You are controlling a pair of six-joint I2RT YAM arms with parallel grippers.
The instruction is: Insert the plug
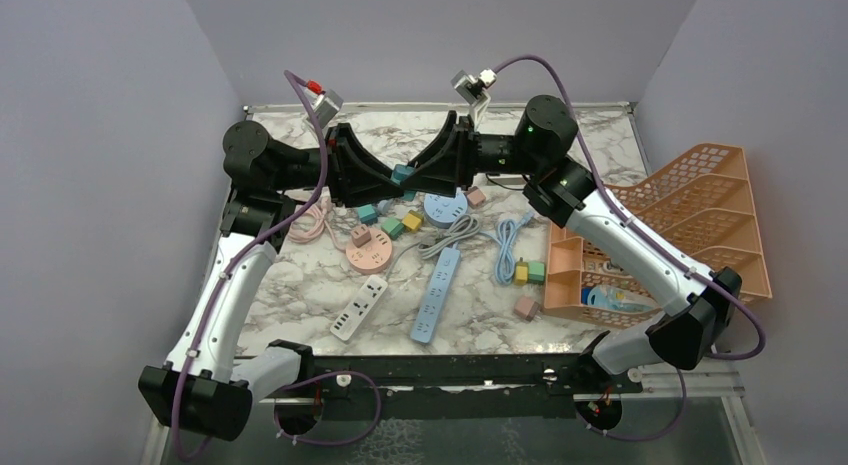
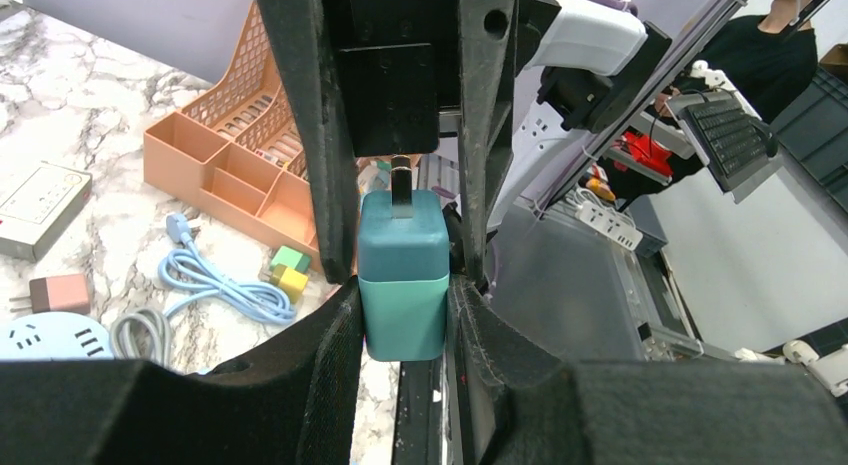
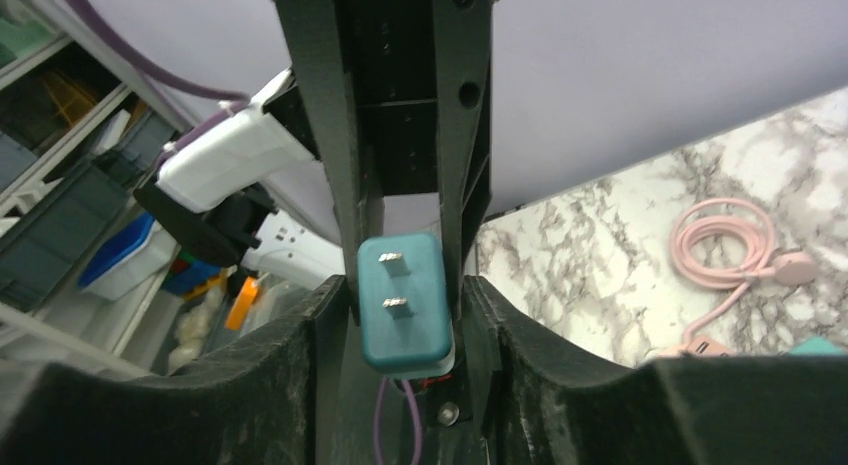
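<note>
Teal plug — clamped in left gripper; right gripper flanks it, grip unclear.

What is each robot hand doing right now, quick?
Left gripper: shut on the teal plug.
Right gripper: fingers straddle that plug; gripping or not cannot be told.

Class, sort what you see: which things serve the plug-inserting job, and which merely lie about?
Job: teal plug, left tool, right tool, blue power strip, white power strip.
Lying about: orange rack, pink cable, blue cable.
</note>
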